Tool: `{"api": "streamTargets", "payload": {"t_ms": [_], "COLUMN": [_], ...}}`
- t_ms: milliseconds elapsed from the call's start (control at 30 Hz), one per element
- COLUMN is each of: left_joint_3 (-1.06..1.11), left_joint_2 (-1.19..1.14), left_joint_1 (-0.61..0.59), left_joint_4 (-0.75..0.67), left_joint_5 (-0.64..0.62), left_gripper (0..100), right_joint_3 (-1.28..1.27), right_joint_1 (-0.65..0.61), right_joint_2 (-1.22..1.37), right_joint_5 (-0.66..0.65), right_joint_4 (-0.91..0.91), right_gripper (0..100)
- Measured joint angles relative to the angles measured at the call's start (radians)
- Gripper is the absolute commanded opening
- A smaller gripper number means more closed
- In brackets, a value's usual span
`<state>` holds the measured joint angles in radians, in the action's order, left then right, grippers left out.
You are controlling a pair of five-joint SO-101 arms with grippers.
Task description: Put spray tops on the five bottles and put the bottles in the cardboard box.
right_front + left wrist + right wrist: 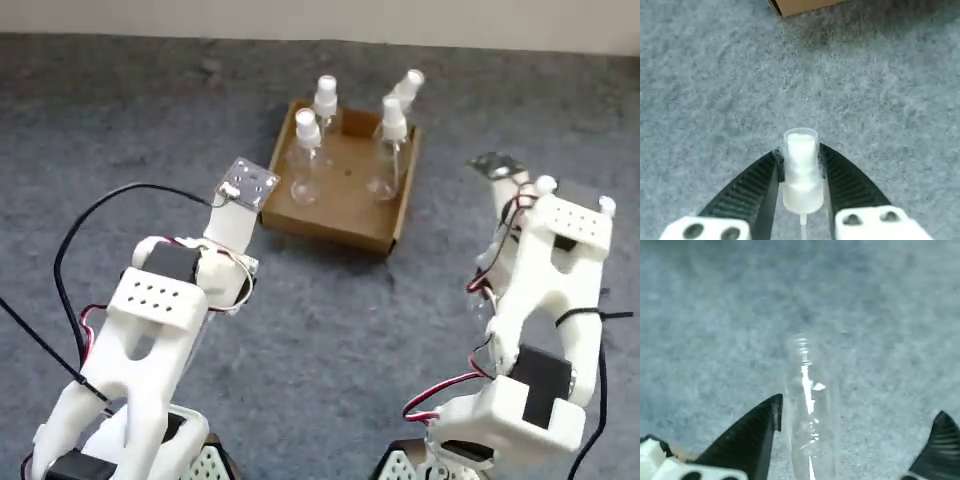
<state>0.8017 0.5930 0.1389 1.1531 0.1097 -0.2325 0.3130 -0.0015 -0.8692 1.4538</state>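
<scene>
My left gripper (800, 165) is shut on a white spray top (801, 172) with a clear cap, held above the grey carpet; its thin tube points back between the fingers. From above, this gripper (246, 187) sits just off the cardboard box's (330, 222) near left corner. My right gripper (858, 408) is open, and a clear bottle (811, 415) without a top lies between its black fingers (754, 432), touching neither. In the high view the right gripper (497, 168) is to the right of the box. Several capped bottles (306, 160) stand inside the box.
Grey carpet (330, 330) covers the whole table. A corner of the box (802, 6) shows ahead of the left gripper. Open carpet lies between the two arms in front of the box.
</scene>
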Motion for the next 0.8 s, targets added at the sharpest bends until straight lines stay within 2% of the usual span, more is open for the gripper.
{"api": "streamTargets", "payload": {"t_ms": [133,300,467,600,800], "left_joint_3": [0.0,0.0,0.0,0.0,0.0], "left_joint_2": [0.0,0.0,0.0,0.0,0.0], "left_joint_1": [0.002,0.0,0.0,0.0,0.0], "left_joint_4": [0.0,-0.005,-0.005,-0.005,-0.005], "left_joint_5": [0.0,0.0,0.0,0.0,0.0], "left_gripper": [0,0,0,0,0], "right_joint_3": [-0.08,-0.164,-0.227,-0.233,-0.201], "right_joint_1": [-0.021,-0.02,-0.02,-0.02,0.095], "right_joint_2": [0.0,0.0,0.0,0.0,0.0], "right_joint_5": [-0.021,-0.025,-0.029,-0.031,0.066], "right_joint_4": [-0.017,-0.086,-0.147,-0.15,-0.18], "right_gripper": [36.8,23.2,16.2,6.7,2.8]}}
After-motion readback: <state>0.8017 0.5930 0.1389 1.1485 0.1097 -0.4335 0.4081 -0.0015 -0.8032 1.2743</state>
